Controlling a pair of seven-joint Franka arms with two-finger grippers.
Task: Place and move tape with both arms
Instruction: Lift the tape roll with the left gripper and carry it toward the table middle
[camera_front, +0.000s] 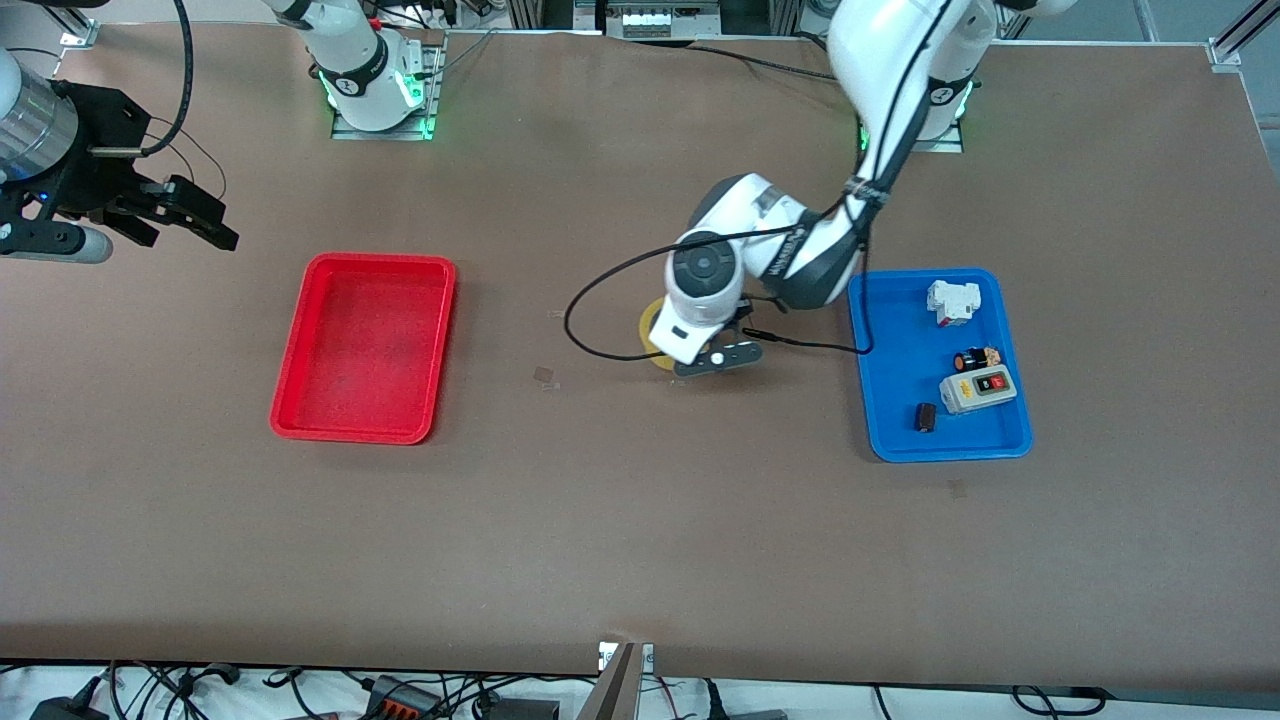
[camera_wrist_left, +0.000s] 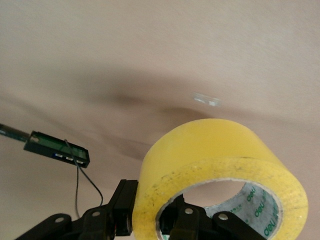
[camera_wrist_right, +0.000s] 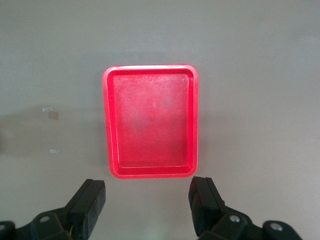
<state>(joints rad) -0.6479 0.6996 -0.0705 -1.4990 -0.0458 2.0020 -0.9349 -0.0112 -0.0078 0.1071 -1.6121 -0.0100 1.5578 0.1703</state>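
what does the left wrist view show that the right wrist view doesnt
Only the left wrist view shows the tape, its wall clamped between the left gripper jaws, one outside the roll and one inside its hole. Only the right wrist view shows the red tray, with nothing in it, and the open right gripper, which waits above the table. Both show the brown table.

Right end effector (camera_wrist_right: 146, 205) fingers spread apart, positioned above tabletop (camera_wrist_right: 260, 100). Red tray (camera_wrist_right: 151, 121) lies flat; interior holds nothing.
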